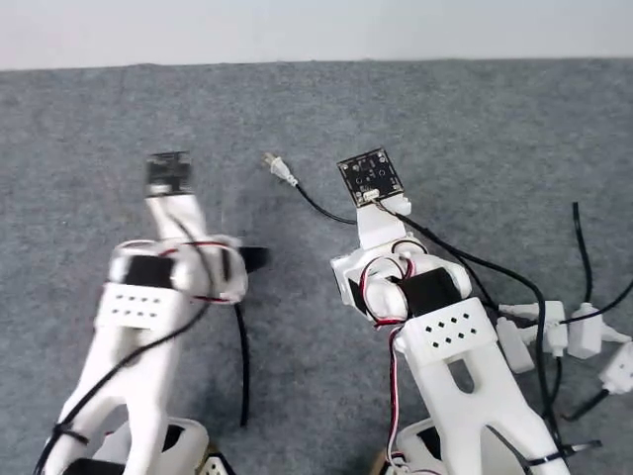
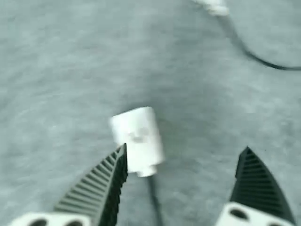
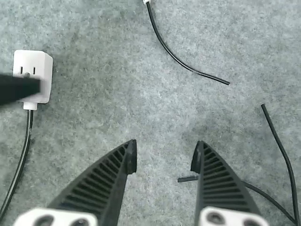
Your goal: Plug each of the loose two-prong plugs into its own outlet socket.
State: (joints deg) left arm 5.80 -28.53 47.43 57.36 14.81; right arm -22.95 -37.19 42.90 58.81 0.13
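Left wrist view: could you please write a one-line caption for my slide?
Open left gripper near a white boxy outlet socket with a black cord, on grey carpet.

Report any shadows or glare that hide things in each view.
High view: even light, only soft shadows on the grey mat, no glare. Left wrist view: the white outlet socket stands bright against the mat, with no hard shadow. Right wrist view: no glare; a dark bar crosses the outlet socket's lower part, its two slots showing above it.
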